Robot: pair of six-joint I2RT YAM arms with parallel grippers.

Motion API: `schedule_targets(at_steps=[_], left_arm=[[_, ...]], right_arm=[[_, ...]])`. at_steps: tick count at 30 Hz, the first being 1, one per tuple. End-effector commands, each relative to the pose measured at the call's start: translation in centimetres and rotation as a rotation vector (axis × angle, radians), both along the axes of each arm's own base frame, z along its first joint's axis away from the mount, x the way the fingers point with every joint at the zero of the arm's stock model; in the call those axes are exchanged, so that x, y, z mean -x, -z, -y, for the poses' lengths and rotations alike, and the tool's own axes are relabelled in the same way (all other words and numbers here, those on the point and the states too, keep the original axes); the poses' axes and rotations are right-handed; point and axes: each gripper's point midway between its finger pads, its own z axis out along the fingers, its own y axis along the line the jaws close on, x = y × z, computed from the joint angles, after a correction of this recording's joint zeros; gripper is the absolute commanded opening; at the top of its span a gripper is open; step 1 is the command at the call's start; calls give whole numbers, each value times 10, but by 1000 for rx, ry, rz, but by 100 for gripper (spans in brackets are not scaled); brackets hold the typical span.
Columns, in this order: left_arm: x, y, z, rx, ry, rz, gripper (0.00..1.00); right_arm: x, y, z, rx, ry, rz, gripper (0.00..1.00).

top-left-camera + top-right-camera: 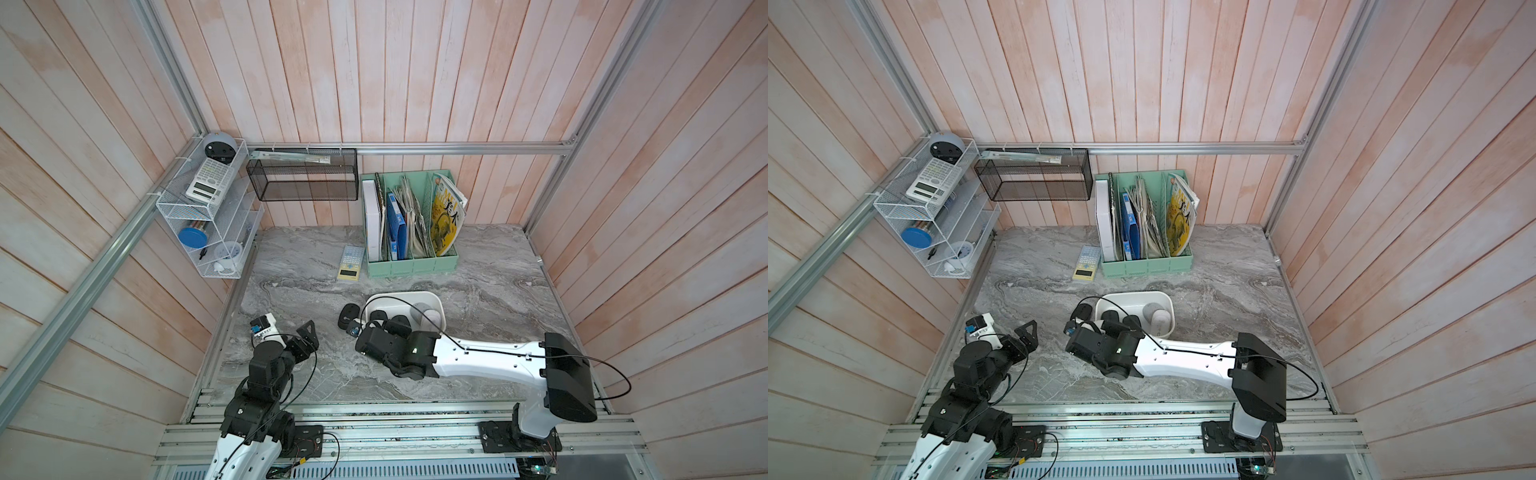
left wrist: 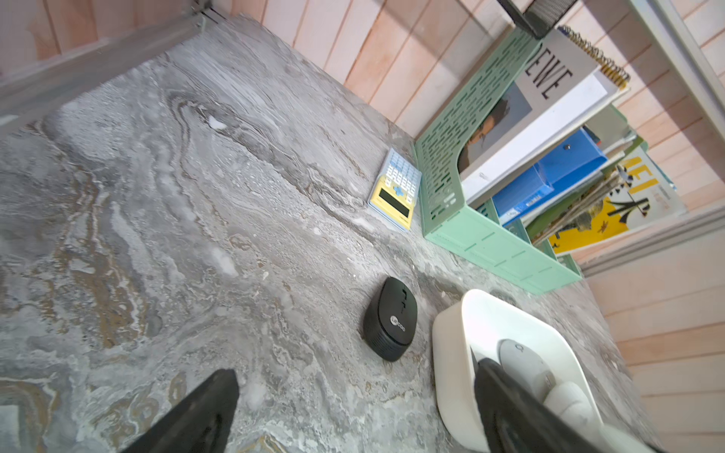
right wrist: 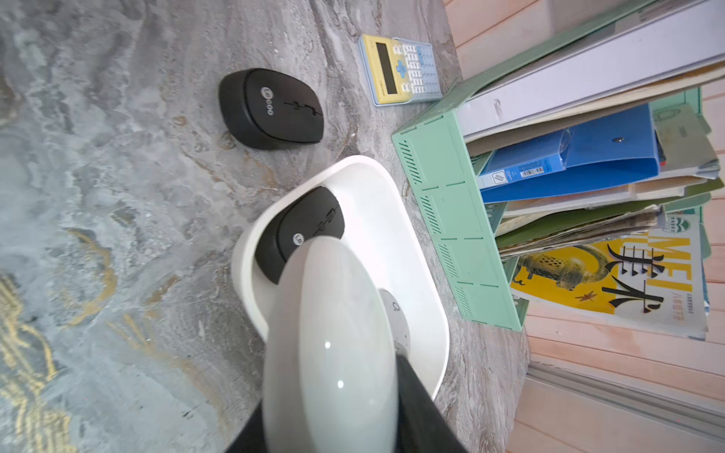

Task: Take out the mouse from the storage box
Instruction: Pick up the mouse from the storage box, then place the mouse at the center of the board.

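Right wrist view: gripping white mouse [image 3: 329, 313] with right gripper [image 3: 333, 408], low over storage box [image 3: 376, 219] at middle of counter [image 3: 117, 235]. Likely lowering in. Next, set down inside box.

clear: tabletop [image 1: 291, 299] left of black mouse [image 1: 350, 312] | blocking: that mouse beside storage box [image 1: 399, 302], file organiser [image 1: 411, 266] behind

Ahead of your right gripper [image 3: 333, 392], you can read "MEI" and "美术" on the yellow magazine [image 3: 569, 274], near it a barcode label on the blue folder [image 3: 612, 149] with digits too small to read, and ahead of your left gripper [image 2: 353, 372] "EWE" on the notebook [image 2: 557, 78] cover.
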Motion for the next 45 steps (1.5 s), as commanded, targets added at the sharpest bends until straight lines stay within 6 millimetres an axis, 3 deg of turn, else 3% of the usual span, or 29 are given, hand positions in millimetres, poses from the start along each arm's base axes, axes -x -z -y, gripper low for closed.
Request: schedule_targets(at_steps=[1,6,11,22,34,45], left_arm=[[8,7,-22,-22,-118,-15,100],[16,7,-40,-28,-222,-13,100],[19,6,-44,-27,-244,-7,100],[20,5,-44,-24,-244,-1,100],[20,4,-43,-24,-236,3,100],[19,4,-42,-25,-233,4,100]], right_arm=[[16,5,-5,-6,7,35,21],[43,21,-24,-5,-40,20,21],[56,41,-40,13,-64,10,21],[48,80,-52,80,-62,36,21],[33,104,-53,154,-27,77,24],[43,108,-52,137,-54,28,59]])
